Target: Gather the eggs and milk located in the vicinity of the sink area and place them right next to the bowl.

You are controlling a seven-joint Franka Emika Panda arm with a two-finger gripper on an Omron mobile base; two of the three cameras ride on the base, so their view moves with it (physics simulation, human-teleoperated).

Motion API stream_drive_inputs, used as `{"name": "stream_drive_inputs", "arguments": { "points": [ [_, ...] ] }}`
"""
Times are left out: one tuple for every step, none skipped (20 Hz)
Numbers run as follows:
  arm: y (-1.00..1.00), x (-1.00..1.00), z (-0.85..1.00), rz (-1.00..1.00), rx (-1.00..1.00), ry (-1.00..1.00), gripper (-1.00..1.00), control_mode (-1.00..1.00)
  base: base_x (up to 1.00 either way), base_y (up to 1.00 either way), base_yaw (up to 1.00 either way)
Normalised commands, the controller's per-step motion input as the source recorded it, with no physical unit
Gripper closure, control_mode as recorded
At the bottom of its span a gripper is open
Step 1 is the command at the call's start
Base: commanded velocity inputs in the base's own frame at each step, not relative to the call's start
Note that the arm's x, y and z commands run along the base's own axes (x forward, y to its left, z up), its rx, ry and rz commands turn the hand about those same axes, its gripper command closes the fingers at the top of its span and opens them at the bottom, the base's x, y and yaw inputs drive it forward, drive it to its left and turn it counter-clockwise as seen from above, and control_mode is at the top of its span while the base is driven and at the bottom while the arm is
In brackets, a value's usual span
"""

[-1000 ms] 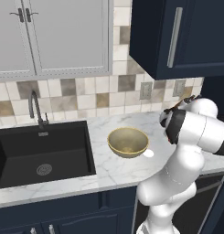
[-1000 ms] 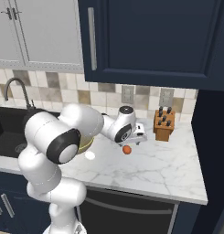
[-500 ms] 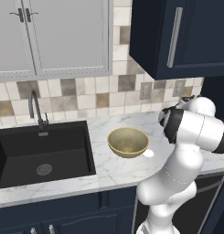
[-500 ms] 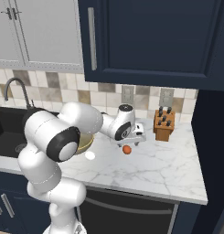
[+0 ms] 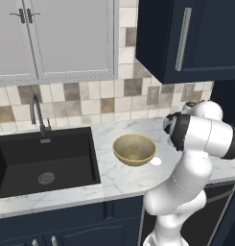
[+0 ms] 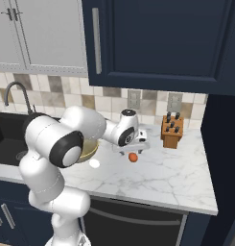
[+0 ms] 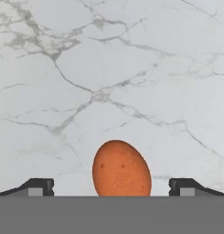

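The yellowish-tan bowl [image 5: 134,149] [image 6: 90,150] stands on the marble counter, right of the black sink [image 5: 42,158] [image 6: 6,137]. A small white egg [image 5: 156,161] [image 6: 94,163] lies on the counter, close to the bowl's right side. My gripper [image 6: 135,151] [image 7: 111,186] hangs open just above an orange-brown speckled oval [image 6: 133,157] [image 7: 121,169] that lies on the counter between the finger tips, untouched. The milk is out of view.
A wooden knife block [image 6: 171,130] stands against the tiled wall at the right. The dark gooseneck tap [image 5: 37,113] rises behind the sink. Upper cabinets hang above. The counter's front edge [image 6: 152,197] runs well clear of the oval.
The arm has shifted slightly. The orange-brown oval, the egg and the bowl lie where they were, and the gripper stays open.
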Motion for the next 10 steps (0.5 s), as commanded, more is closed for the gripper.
{"name": "stream_drive_inputs", "arguments": {
  "points": [
    [0.05, 0.0, -0.21, -0.01, 0.0, 0.02, -1.0, -1.0, 0.0, 0.0, 0.0],
    [0.0, 0.0, -0.25, -0.02, 0.0, 0.01, -1.0, -1.0, 0.0, 0.0, 0.0],
    [0.0, 0.0, -0.24, -0.03, 0.0, 0.01, -1.0, -1.0, 0.0, 0.0, 0.0],
    [0.0, 0.0, -0.26, -0.03, 0.0, 0.0, -1.0, -1.0, 0.0, 0.0, 0.0],
    [0.0, 0.0, -0.2, -0.04, 0.0, 0.0, -1.0, -1.0, 0.0, 0.0, 0.0],
    [-0.04, 0.0, -0.19, -0.05, 0.0, 0.0, -1.0, -1.0, 0.0, 0.0, 0.0],
    [-0.09, 0.0, -0.16, -0.06, 0.0, 0.0, -1.0, -1.0, 0.0, 0.0, 0.0],
    [-0.1, 0.0, -0.14, -0.05, 0.0, 0.0, -1.0, -1.0, 0.0, 0.0, 0.0],
    [-0.09, 0.0, -0.13, -0.05, 0.0, 0.0, -1.0, -1.0, 0.0, 0.0, 0.0],
    [-0.09, 0.0, -0.14, -0.06, 0.0, 0.01, -1.0, -1.0, 0.0, 0.0, 0.0]
  ]
}}
